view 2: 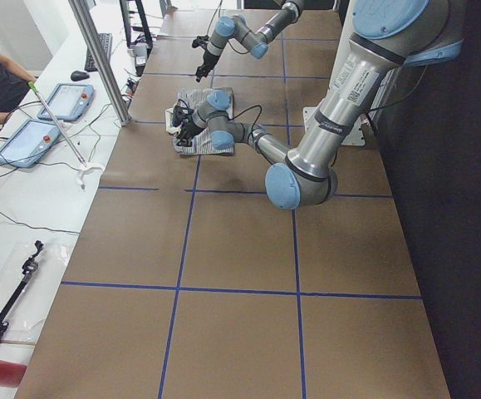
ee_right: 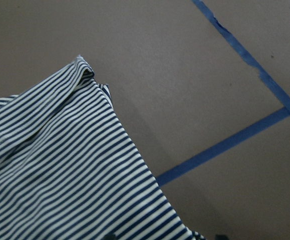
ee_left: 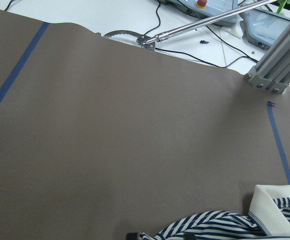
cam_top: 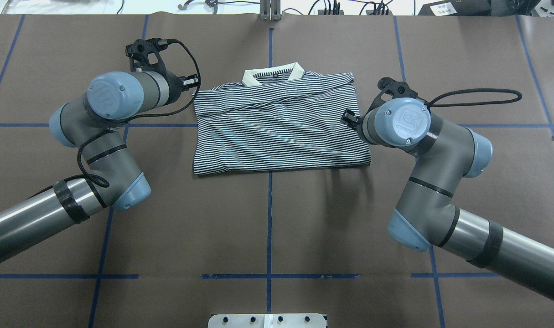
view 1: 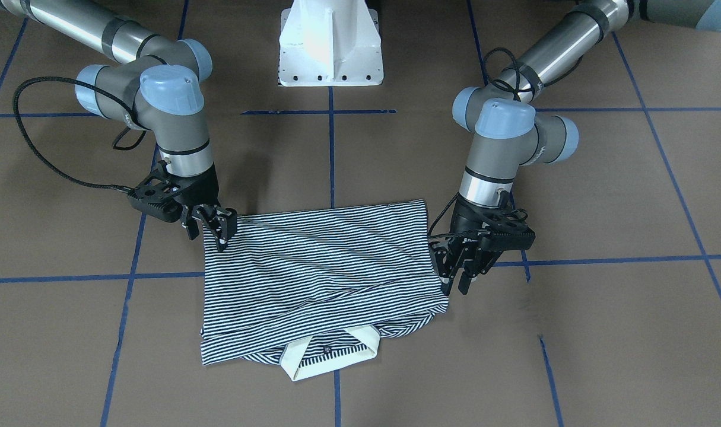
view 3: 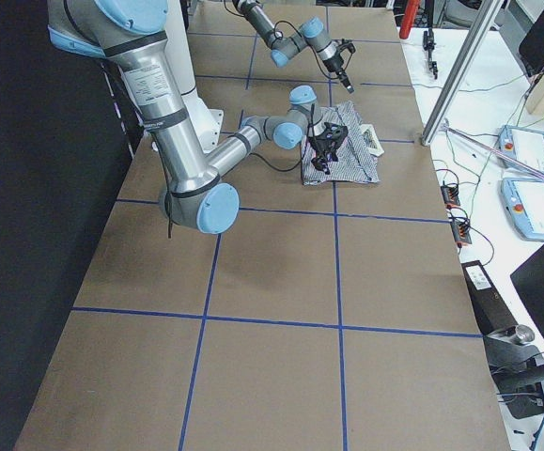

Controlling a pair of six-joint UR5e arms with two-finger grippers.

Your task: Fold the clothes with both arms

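The striped polo shirt [view 1: 318,267] lies flat on the brown table with its sleeves folded in. Its cream collar [view 1: 330,356] is on the side away from the robot, also in the overhead view [cam_top: 272,73]. My right gripper [view 1: 207,234] is open at the hem corner, one finger over the cloth; the right wrist view shows that corner [ee_right: 84,70] lying on the table. My left gripper [view 1: 455,284] stands at the opposite side edge, nearer the collar, fingers close together. I cannot tell whether they pinch the cloth [ee_left: 200,227] bunched beside one tip.
The white pedestal base [view 1: 330,44] stands behind the shirt on the robot's side. Blue tape lines [view 1: 330,148] cross the brown table. An aluminium post [view 2: 99,58], teach pendants [view 2: 61,100] and cables are on the white bench beyond the far edge, where a person sits.
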